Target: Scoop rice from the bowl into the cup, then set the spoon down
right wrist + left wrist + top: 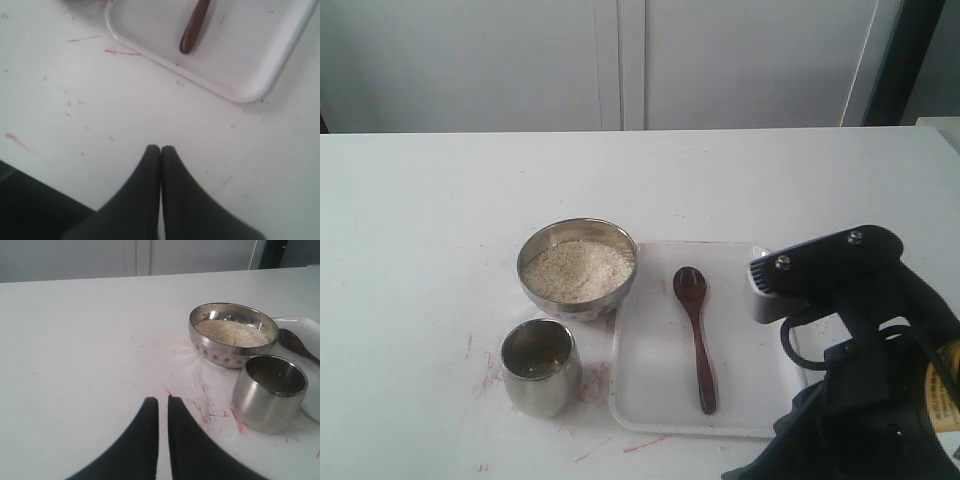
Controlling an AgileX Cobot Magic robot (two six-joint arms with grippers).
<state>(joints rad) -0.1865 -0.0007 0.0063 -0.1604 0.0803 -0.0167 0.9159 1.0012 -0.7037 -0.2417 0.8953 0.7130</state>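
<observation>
Nearest, at the near right: right claw (pixel 160 150), pressed tight together, pinching nothing, over bare table (pixel 75 100), just short of the near right corner of the tray (pixel 240 55). From outside, only the black arm body shows beside the tray's right rim, with the tips hidden.

Next out: spoon (pixel 697 340), lying flat about mid-tray and touching nothing but the tray. Long axis near to far, barely slanted. Slim handle end close to the near rim, oval head pointing away toward the far rim. From the right claw, handle end just beyond the near rim and off to the left.

Level with the handle, left of the tray: cup (pixel 540 370), upright on the table just beside the near left corner. Something pale at its bottom, too dim to call.

Well to the left again: left claw (pixel 161 400), parted by a thin slit, empty, over bare table, with cup and bowl (pixel 570 305) between it and the spoon.

Farther back: bowl hard against the tray's left rim, touching or not unclear, rice (pixel 578 270) heaped inside.

Judged from this: right arm plainly the nearer one. For any further scoop, spread first, then go forward and left, straddling the handle crosswise to its near–far line, close to the near end.
</observation>
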